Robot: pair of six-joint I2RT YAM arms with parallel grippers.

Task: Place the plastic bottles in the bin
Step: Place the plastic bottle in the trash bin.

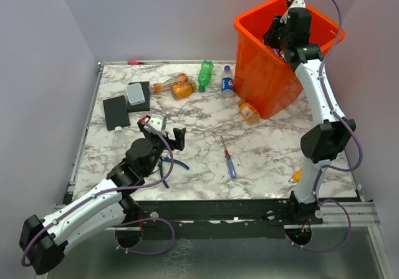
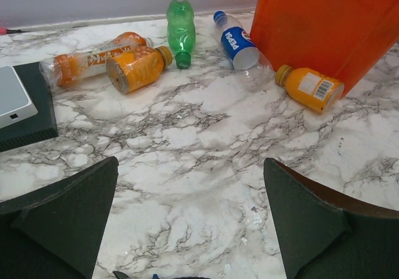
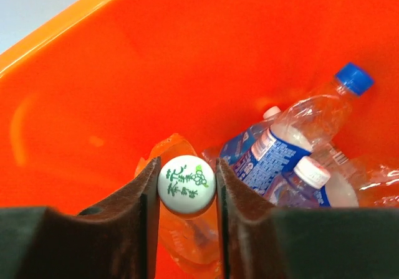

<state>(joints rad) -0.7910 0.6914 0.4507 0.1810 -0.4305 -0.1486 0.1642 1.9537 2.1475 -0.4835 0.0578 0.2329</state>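
Observation:
My right gripper [image 1: 277,39] is inside the top of the orange bin [image 1: 249,23], shut on the white, green-printed cap of a clear bottle [image 3: 186,185] that hangs below the fingers [image 3: 146,217]. Several blue-labelled clear bottles [image 3: 274,148] lie in the bin [image 3: 124,73]. On the table lie a clear orange-labelled bottle [image 1: 169,81], an orange bottle [image 1: 183,90], a green bottle [image 1: 205,75], a Pepsi bottle [image 1: 227,83] and an orange bottle [image 1: 249,111] against the bin. My left gripper [image 1: 165,131] is open and empty above the marble, well short of them [image 2: 190,223].
A blue-and-red screwdriver [image 1: 229,160] lies mid-table. Blue-handled pliers [image 1: 168,165] lie under my left wrist. Black boxes [image 1: 116,111] and a grey device [image 1: 135,93] sit at the left. A red pen [image 1: 136,62] lies at the back edge.

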